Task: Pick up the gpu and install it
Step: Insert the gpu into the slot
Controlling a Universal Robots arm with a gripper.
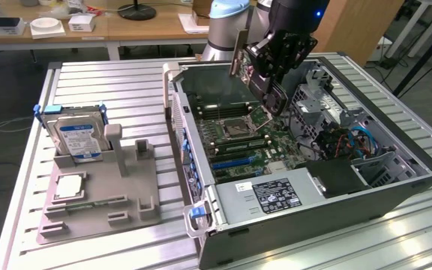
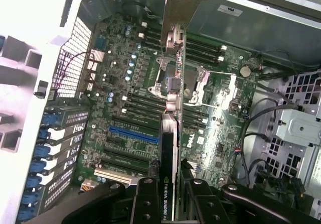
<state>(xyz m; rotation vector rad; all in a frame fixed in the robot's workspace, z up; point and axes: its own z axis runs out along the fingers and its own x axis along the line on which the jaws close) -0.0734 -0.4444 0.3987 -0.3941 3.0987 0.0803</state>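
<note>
The arm (image 1: 220,39) is a silver-grey tube with a pale blue joint cap (image 1: 227,8). Its wrist housing (image 1: 295,16) is black and carries a small blue light (image 1: 319,12). The black gripper (image 1: 267,68) has jointed link bars (image 2: 145,204) with round pivot pins.

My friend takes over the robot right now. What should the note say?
Gripper: shut on the gpu, gripping it by one edge.
Gpu: held over the motherboard inside the open case, with its metal bracket end pointing up in the exterior view.
Done: the gpu is picked up and brought over the case.
Left: the gpu is not seated in any slot; the blue slot is bare.
</note>
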